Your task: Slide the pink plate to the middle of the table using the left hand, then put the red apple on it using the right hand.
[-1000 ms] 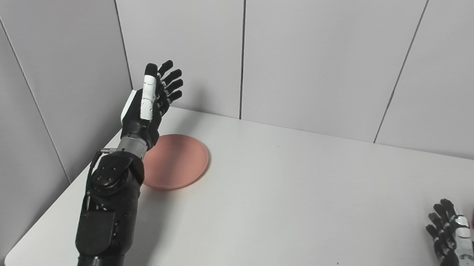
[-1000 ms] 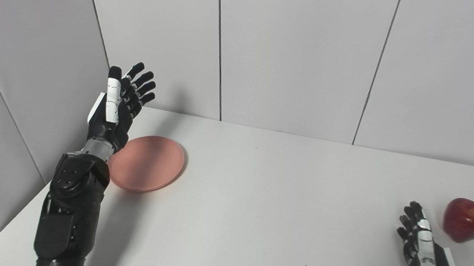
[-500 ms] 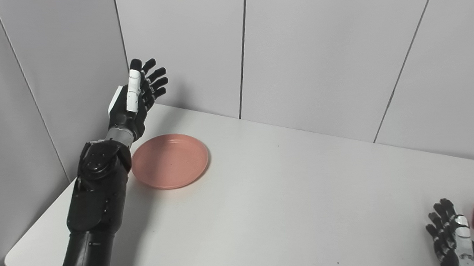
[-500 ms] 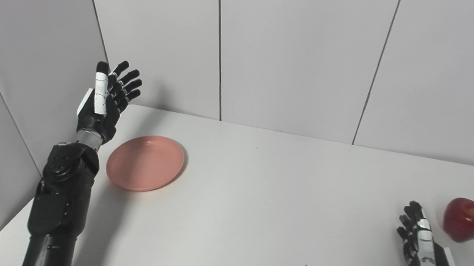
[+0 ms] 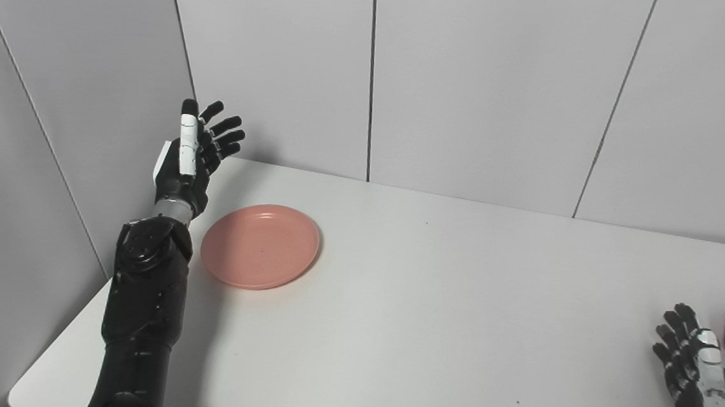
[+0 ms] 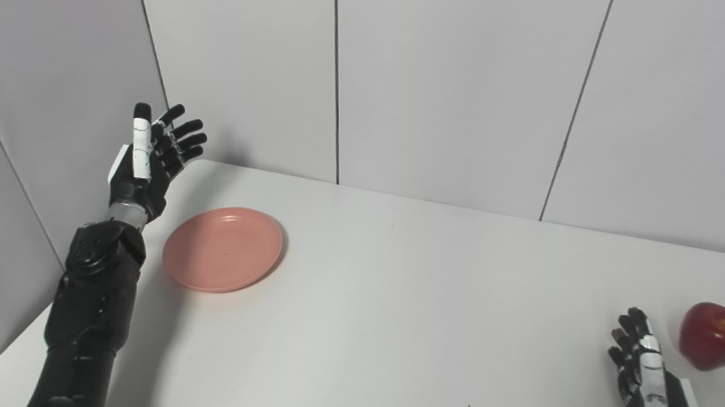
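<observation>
Pink plate [image 5: 260, 246]: lies flat on the white table [image 5: 408, 302], near the far left corner, well away from the middle; nothing rests on it.
Left robot hand [image 5: 190, 158]: raised above the table's far left corner, above and beyond the plate with a clear gap; fingers [image 5: 226, 125] spread and pointing toward the right, thumb upright, holding nothing.
Left arm [image 5: 142, 295]: black, rises from the bottom left edge; its lower part covers a strip of the table's left side and is cut off by the frame.
Red apple [image 6: 716, 334]: sits on the table at the near right; whole in the right eye view, cut by the right edge in the left eye view.
Right robot hand [image 6: 642, 369]: low at the bottom right, just beside the apple with a gap between them; only the fingers and part of the back show, fingers extended and a little apart, gripping nothing; palm and wrist fall outside the frame.
Walls [image 5: 487, 73]: pale grey panels with dark seams, closing the table at the back and left.
</observation>
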Motion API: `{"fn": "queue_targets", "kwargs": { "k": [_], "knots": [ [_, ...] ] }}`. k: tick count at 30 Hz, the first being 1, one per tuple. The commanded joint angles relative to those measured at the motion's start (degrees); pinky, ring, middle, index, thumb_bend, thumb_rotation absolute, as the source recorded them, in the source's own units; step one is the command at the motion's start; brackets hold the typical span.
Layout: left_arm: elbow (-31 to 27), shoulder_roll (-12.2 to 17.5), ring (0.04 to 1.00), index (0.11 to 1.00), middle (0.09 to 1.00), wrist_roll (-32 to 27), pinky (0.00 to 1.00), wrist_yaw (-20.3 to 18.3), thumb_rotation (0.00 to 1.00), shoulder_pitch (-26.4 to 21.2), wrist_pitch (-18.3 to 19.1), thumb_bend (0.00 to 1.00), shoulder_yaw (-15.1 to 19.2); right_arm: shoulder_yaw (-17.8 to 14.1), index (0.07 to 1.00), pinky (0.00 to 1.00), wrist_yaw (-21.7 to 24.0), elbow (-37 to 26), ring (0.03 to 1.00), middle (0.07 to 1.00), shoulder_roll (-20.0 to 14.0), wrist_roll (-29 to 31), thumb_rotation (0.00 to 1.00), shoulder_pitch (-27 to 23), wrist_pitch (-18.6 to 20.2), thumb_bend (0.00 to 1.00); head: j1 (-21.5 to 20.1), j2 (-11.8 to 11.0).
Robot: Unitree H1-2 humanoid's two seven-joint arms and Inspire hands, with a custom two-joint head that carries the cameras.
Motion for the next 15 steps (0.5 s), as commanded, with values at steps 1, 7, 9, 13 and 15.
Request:
{"fn": "queue_targets", "kwargs": {
  "k": [1,7,9,13,15],
  "knots": [
    [-6.4,0.8,0.769,0.839,0.765,-1.9,0.74,-0.3,1.00,0.3,-1.6,1.00,1.1,0.9,0.983,1.00,0.7,2.3,0.989,0.981,1.3,0.1,1.00,1.3,-2.0,0.82,0.1,0.0],
    [-13.0,-0.1,0.821,0.850,0.800,-2.7,0.79,0.1,1.00,5.0,-0.7,1.00,1.3,0.9,0.979,1.00,0.8,3.6,0.982,0.975,1.0,-0.1,1.00,0.5,-2.3,0.81,1.0,-0.7],
    [-12.2,0.3,0.831,0.857,0.800,-2.5,0.82,0.5,1.00,5.0,-0.8,1.00,1.4,0.9,0.985,1.00,0.8,3.8,0.983,0.976,1.0,0.0,1.00,0.5,-2.4,0.79,0.7,-0.8],
    [-9.1,1.9,0.837,0.863,0.846,-2.1,0.85,0.8,1.00,4.0,-1.2,0.99,1.8,0.7,0.978,1.00,0.7,3.7,0.987,0.978,1.3,0.5,1.00,0.6,-2.4,0.79,0.6,-0.7],
    [-7.9,2.7,0.828,0.866,0.834,-1.7,0.84,1.3,1.00,3.1,-1.0,1.00,1.9,0.7,0.977,1.00,0.8,3.3,0.984,0.975,1.2,0.5,1.00,0.7,-2.2,0.80,0.6,-0.5]
  ]
}}
